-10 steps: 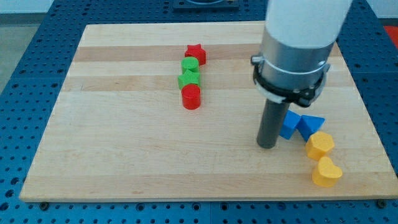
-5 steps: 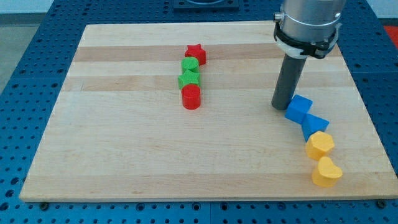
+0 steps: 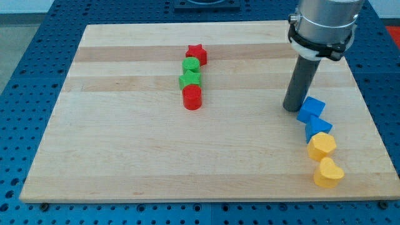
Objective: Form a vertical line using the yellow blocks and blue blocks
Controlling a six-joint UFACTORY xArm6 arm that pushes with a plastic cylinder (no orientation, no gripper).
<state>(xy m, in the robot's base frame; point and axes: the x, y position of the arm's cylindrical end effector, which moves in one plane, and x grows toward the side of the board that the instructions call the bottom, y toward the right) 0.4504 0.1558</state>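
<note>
My tip rests on the wooden board at the view's right, touching the left side of the blue cube. Just below the cube lies a blue triangular block. Under it comes a yellow block with flat sides, then a yellow heart. These run as a near-vertical column that leans slightly right toward the view's bottom. Each block touches the one beside it.
Near the board's top middle is a second column: a red star, a green cylinder, a green star-like block and a red cylinder. The board's right edge is close to the blue and yellow blocks.
My tip moved up the view and to the right, from left of the two blue blocks to the cube's upper left. The blue cube shifted up and right, above the triangular block.
</note>
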